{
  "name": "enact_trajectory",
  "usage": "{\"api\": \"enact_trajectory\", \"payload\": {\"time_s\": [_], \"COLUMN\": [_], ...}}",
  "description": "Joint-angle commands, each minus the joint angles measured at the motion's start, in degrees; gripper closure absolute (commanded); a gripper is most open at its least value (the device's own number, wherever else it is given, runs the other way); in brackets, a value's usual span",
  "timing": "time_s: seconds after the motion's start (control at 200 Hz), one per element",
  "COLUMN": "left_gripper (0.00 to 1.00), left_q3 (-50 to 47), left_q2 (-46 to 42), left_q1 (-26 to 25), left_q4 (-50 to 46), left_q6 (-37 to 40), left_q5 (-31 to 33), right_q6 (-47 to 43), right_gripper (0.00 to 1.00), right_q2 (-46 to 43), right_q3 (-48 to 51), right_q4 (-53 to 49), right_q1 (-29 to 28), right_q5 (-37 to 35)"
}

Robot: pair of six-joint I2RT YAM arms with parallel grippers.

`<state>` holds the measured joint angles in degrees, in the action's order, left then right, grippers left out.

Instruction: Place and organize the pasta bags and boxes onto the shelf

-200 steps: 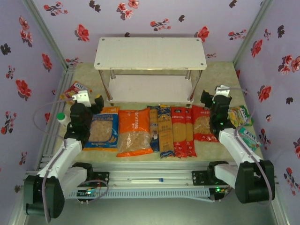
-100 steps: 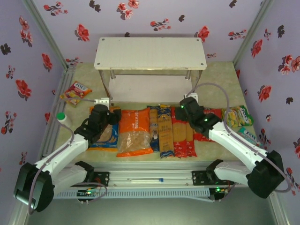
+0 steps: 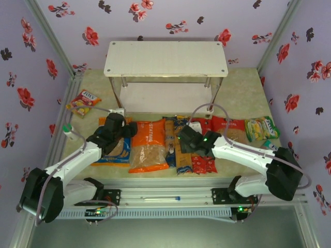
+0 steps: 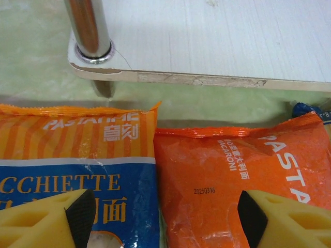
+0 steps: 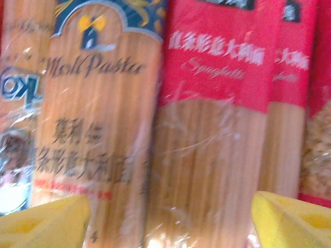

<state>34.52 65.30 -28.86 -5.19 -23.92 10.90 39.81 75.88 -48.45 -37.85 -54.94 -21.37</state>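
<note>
Left arm stretched forward-inward; left gripper (image 4: 165,222) wide open, empty, over the seam between blue-orange bag (image 4: 77,175) and orange bag (image 4: 227,170); right arm angled left, right gripper (image 5: 170,217) wide open, empty, above red spaghetti pack (image 5: 212,129); packs lie just in front of shelf (image 3: 165,58).

Robot lab test cell
Floral-print panels (image 3: 165,20) wall in a small table (image 3: 248,88); an aluminium rail (image 3: 170,199) along its near edge carries the left arm (image 3: 77,160) and right arm (image 3: 243,153), cables (image 3: 217,107) looping.

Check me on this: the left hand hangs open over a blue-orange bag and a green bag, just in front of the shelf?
Not green: the left wrist view shows an orange bag beside the blue-orange bag, under the open left hand, before the shelf.
</note>
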Motion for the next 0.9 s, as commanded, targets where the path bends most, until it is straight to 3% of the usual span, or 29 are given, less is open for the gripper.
{"api": "enact_trajectory", "payload": {"time_s": [0.0,0.28,0.435,0.66,0.815,0.895], "left_gripper": [0.23,0.22,0.22,0.22,0.22,0.22], "left_q3": [1.62,0.99,0.51,-0.55,-0.68,-0.68], "left_q2": [0.73,0.62,0.08,-0.62,-0.47,-0.28], "left_q1": [0.46,1.08,1.47,2.66,3.41,3.74], "left_q4": [-0.43,-0.44,-0.61,-0.61,-0.52,-0.43], "left_q6": [-1.3,-1.57,-1.43,-1.39,-1.39,-1.34], "left_q5": [-1.47,-2.24,-2.57,-2.77,-3.12,-3.34], "right_q6": [5.35,10.73,14.28,16.59,17.5,17.82], "right_gripper": [0.18,0.17,0.14,0.11,0.17,0.25], "right_q2": [2.48,14.09,19.76,21.19,21.36,20.92], "right_q3": [-2.99,-8.91,-12.15,-11.1,-8.37,-6.98], "right_q4": [-2.6,-6.47,-10.97,-10.48,-8.11,-6.87], "right_q1": [-3.38,-9.73,-10.34,-10.38,-10.38,-10.28], "right_q5": [-0.82,-1.02,-1.75,0.24,3.77,4.78]}}
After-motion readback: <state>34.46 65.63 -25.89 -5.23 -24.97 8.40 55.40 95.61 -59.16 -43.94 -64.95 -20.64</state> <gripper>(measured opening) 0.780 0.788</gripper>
